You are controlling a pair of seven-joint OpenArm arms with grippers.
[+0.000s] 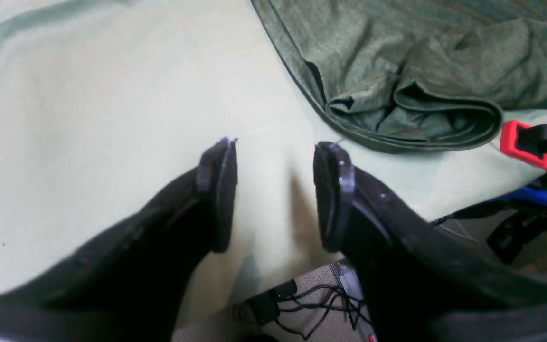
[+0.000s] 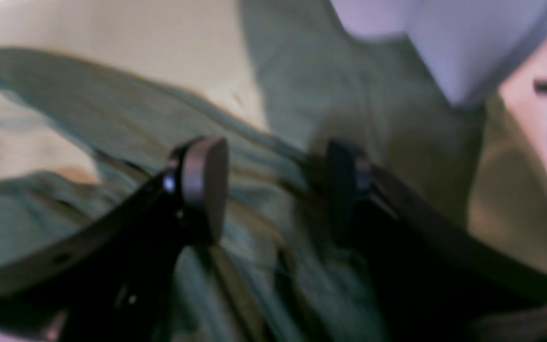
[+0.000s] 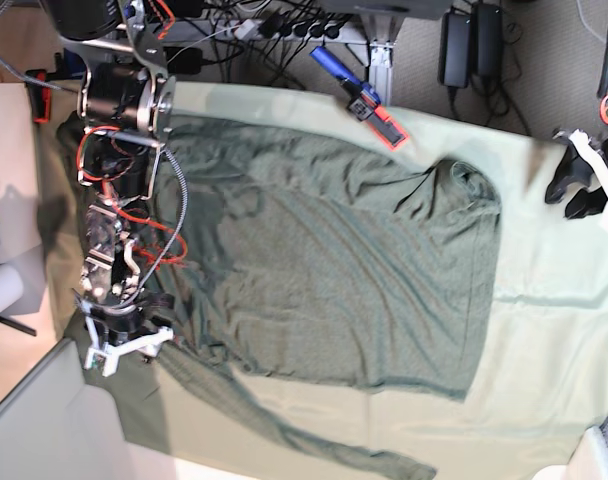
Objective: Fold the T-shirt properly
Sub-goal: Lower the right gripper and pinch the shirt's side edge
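Under right gripper [image 2: 273, 190], blurred T-shirt [image 2: 88, 118]

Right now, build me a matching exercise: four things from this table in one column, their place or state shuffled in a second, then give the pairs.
Things:
1. T-shirt
2. pale sheet
3. left gripper
4. red and blue clamp

Place or state:
A. open over bare cloth, beside a bunched shirt corner
B. at the table's far edge
C. spread out, dark green
D. covers the table, under everything

Pairs: 1-C, 2-D, 3-A, 4-B
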